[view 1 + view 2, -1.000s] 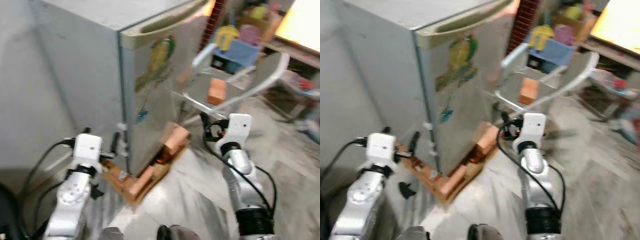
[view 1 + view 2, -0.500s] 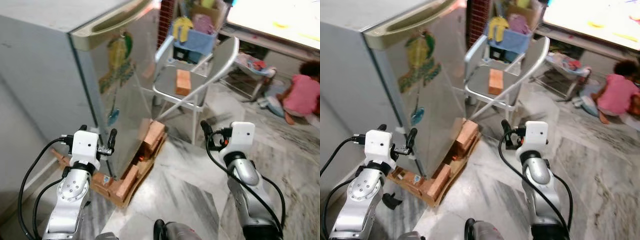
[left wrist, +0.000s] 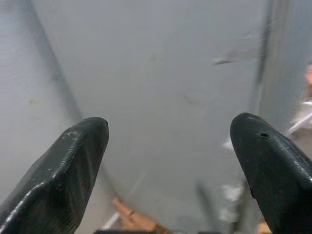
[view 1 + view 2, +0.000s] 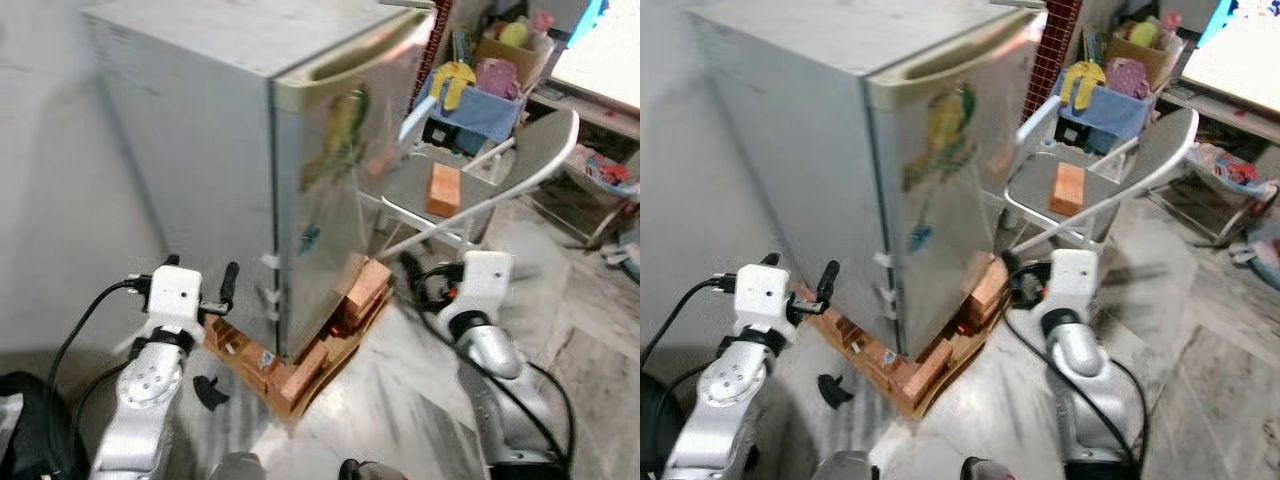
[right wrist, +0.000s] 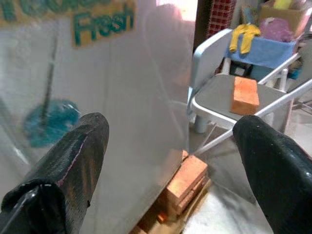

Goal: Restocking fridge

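A grey fridge (image 4: 250,150) stands before me with its door shut, stickers on the door front and a recessed handle (image 4: 340,60) along the top edge. It rests on bricks (image 4: 365,290) and a wooden pallet (image 4: 250,355). My left gripper (image 4: 200,265) is open and empty, held low by the fridge's side wall near its front corner. In the left wrist view its fingers (image 3: 73,161) frame that grey wall. My right gripper (image 4: 425,275) is open and empty too, low by the door's front, and the right wrist view looks past its fingers (image 5: 73,156) at the door stickers.
A grey folding chair (image 4: 405,195) with a single brick (image 4: 443,190) on its seat stands right of the fridge. Behind it sits a blue bin (image 4: 470,105) of clutter. A black object (image 4: 20,420) lies at my lower left. Marble floor spreads to the right.
The camera has swung back left, so the fridge fills more of the picture and the person in pink has left it. Both grippers hold the same open pose.
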You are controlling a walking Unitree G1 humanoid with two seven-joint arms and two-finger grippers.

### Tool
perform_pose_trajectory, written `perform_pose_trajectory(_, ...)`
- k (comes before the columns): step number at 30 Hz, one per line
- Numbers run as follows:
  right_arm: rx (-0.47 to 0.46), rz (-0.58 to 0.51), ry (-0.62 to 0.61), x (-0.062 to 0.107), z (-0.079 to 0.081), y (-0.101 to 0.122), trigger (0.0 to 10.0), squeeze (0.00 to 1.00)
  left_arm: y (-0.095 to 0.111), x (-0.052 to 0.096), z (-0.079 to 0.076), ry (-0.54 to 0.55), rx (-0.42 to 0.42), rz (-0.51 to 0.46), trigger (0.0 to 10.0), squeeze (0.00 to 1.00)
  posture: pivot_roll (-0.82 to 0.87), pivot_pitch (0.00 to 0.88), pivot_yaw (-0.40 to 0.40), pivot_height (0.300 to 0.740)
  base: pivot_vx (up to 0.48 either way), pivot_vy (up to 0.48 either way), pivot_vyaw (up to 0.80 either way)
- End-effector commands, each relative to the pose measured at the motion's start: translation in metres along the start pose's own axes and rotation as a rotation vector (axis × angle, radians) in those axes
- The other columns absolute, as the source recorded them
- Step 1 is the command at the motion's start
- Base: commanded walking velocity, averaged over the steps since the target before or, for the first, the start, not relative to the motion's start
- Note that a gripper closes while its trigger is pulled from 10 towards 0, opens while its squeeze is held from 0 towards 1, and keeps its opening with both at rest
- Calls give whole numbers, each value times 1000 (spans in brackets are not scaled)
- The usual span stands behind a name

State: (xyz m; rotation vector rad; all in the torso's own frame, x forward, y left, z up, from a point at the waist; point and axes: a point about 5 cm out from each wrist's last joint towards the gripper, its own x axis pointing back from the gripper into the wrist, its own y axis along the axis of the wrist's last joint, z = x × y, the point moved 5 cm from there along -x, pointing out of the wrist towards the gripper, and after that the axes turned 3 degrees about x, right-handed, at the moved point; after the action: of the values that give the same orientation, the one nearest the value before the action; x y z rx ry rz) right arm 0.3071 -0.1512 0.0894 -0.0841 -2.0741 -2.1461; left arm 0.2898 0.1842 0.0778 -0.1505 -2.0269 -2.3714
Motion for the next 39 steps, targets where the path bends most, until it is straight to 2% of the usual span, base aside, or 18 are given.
perform_pose_trajectory(1,11,8,-41,3,-15,1,10000,0,4,-3,-12,-29,4,-13,10000,0,133,0,-78,740,0,0,-800)
perform_pose_trajectory(6,8,11,-39,2,-15,1,10000,0,5,-3,-19,-64,13,-16,10000,0,135,0,-82,740,0,0,-591)
perform_pose_trajectory(9,5,13,-41,2,-15,1,10000,0,7,-2,-25,-97,-6,-29,10000,0,133,0,-82,740,0,0,0)
perform_pose_trajectory(12,5,13,-43,2,-15,2,10000,0,7,-2,-26,-103,-1,-30,10000,0,133,0,-82,740,0,0,0)
perform_pose_trajectory(16,6,11,-43,1,-15,2,10000,0,10,-3,-28,-115,-33,-46,10000,0,131,0,-80,740,0,0,0)
perform_pose_trajectory(24,5,16,-40,-1,-12,2,10000,0,11,-6,-40,-192,-4,-45,10000,0,133,0,-84,740,0,0,-600)
perform_pose_trajectory(26,7,15,-37,-2,-11,3,10000,0,9,-7,-43,-201,38,-29,10000,0,133,0,-89,740,0,0,-800)
perform_pose_trajectory(27,9,16,-33,-2,-11,3,10000,0,8,-9,-46,-208,70,-16,10000,0,132,0,-92,740,0,0,0)
perform_pose_trajectory(30,14,20,-24,-3,-8,3,10000,0,12,-14,-52,-235,72,-24,10000,0,127,0,-93,740,0,0,0)
perform_pose_trajectory(31,12,22,-19,-3,-7,4,10000,0,15,-19,-54,-240,76,-29,10000,0,126,0,-92,740,0,0,0)
perform_pose_trajectory(33,12,28,-19,-2,-6,3,10000,0,15,-25,-53,-229,73,-29,10000,0,118,2,-86,740,0,0,0)
perform_pose_trajectory(35,5,29,-27,0,-5,4,10000,0,19,-37,-40,-169,49,-39,10000,0,95,6,-77,740,0,0,0)
perform_pose_trajectory(39,2,28,-28,4,-4,4,10000,0,20,-46,-36,-167,103,-23,10000,0,83,10,-72,740,0,0,0)
